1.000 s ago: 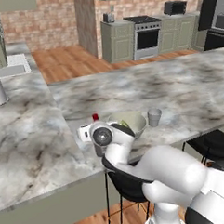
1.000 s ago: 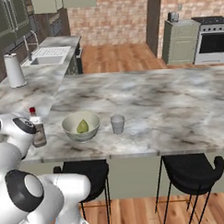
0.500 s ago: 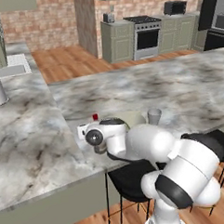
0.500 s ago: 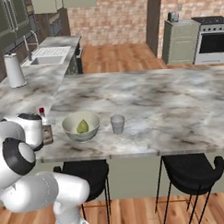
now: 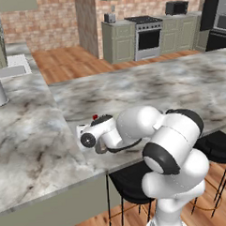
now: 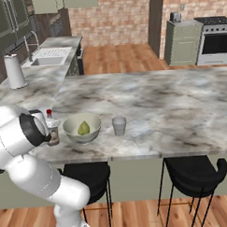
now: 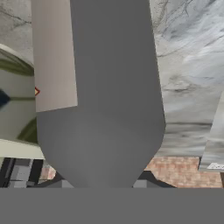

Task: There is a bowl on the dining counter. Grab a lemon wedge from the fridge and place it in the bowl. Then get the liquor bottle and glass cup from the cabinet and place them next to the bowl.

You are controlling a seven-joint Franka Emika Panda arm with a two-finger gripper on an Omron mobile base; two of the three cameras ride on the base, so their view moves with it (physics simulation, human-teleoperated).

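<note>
- I'm at the dining tabletop (image 6: 190,107) now, and the bowl (image 6: 82,128) sits near its front edge with the lemon wedge (image 6: 83,129) already lying in it.
- The glass cup (image 6: 118,125) stands upright just beside the bowl, on the side away from my arm, so I judge that part done.
- In hand is the last item: the liquor bottle (image 6: 52,129), red cap up, standing just beside the bowl on the arm's side.
- The end effector (image 6: 45,130) sits right at the bottle. In the hand view the grey bottle body (image 7: 109,87) looms directly ahead, with the bowl's rim off to one side.
- I can't make out the fingertips against the bottle, so I cannot tell whether the jaws are clamped on it or slack.
- From the left base view the forearm covers most of the bottle; just the red cap (image 5: 95,117) peeks above the wrist.
- The bottle looks upright and seems to rest on the marble, though its base is hidden behind the wrist.
- My read: this is the placing step for the bottle, very near the end.
- Next calls for easing the jaws apart without nudging the bottle into the bowl, then backing the hand straight off towards my side.
</note>
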